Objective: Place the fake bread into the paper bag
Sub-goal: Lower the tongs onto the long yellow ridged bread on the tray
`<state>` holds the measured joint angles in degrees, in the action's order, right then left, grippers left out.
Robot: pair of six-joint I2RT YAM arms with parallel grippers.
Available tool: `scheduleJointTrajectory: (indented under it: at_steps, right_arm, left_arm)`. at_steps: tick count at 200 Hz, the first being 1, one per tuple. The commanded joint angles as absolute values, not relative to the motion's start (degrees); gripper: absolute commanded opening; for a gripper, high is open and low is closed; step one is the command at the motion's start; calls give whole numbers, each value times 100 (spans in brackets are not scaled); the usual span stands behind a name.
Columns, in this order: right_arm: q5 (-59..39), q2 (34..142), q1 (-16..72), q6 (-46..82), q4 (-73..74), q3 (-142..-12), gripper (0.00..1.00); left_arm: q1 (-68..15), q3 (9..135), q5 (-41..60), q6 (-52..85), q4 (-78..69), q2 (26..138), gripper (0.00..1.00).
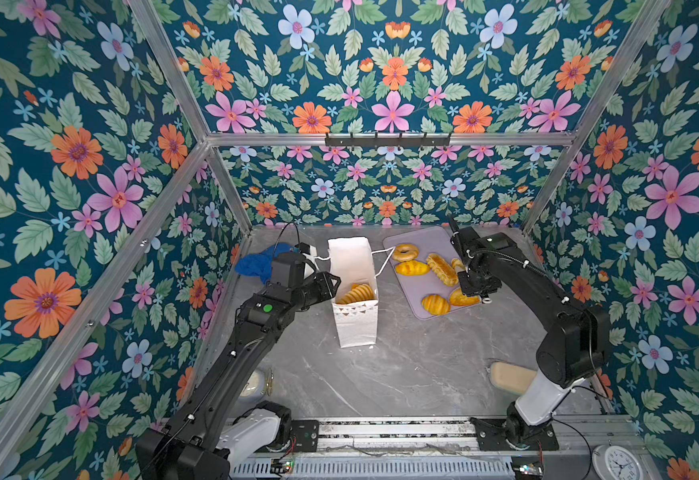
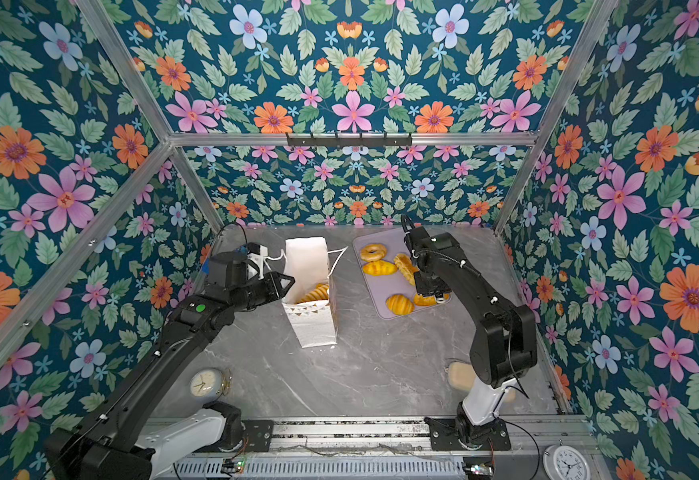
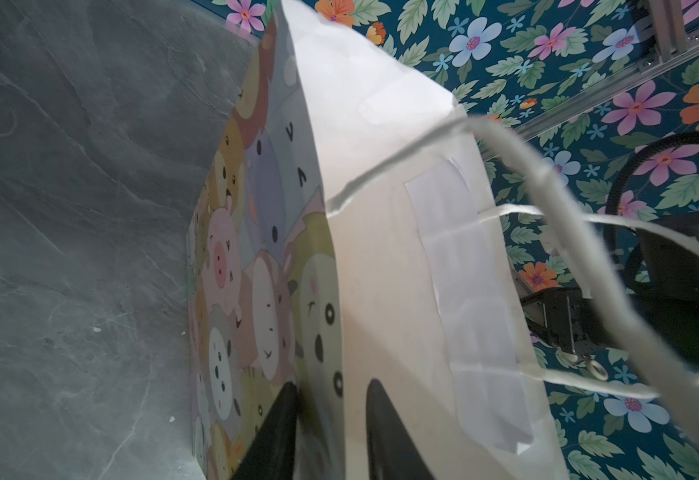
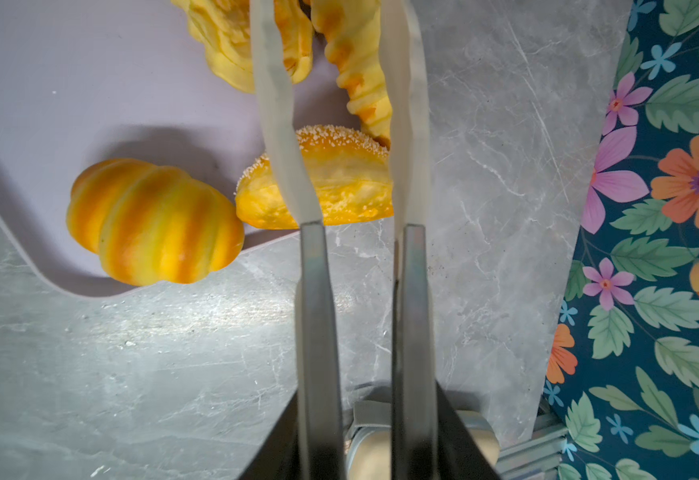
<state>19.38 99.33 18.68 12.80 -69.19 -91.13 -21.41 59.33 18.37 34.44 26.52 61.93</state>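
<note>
Right gripper (image 4: 335, 62): translucent jaws stand narrowly apart astride the sesame bun (image 4: 339, 178). From here I cannot tell whether they press on it.
Left gripper (image 3: 333, 386): black fingers (image 3: 275, 436) stand part open astride the rim wall of the paper bag (image 1: 356, 324).
Step in hand: picking the next piece, judging by the gripper poised over the tray's near corner.
Next move: grip the bun lightly across its short axis and lift it clear of its neighbours. Carry it to the bag mouth and let go above the opening, avoiding the cord handle (image 1: 387, 261) that hangs toward the tray.
Sesame bun: half-moon shape, glossy orange crust, gritty white seeding along the top. It probably gives under pressure.
Ribbed bun (image 4: 152, 220): lies just beside the sesame bun. Smooth, with rounded lobes in yellow-orange stripes.
Other fake bread: ring bagel (image 1: 406, 252), oval loaf (image 1: 412, 269) and braided loaf (image 1: 442, 269) lie farther back on the tray.
Bread in bag: one ribbed golden pastry (image 1: 358, 294) shows inside.
Tray (image 1: 416, 286): flat, matte lilac, rounded corners.
Paper bag: upright, tall and narrow, thin creased white paper. Triangle bunting on the front, cartoon animals on the side.
Table (image 1: 402, 374): grey marble pattern, faint sheen.
</note>
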Motion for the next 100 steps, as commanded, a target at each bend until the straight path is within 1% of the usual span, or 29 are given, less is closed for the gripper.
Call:
scheduleJointTrajectory:
  at_steps: [1,100]
  right_arm:
    - [2289,10050,1867,1177,-7069,-9240,39]
    - [2505,10612,1863,1020,-7226,-9736,41]
  left_arm:
    - [-2142,5924,1885,3332,2514,6196,31]
    - [-2145,5968,1960,3193,2514,6308,31]
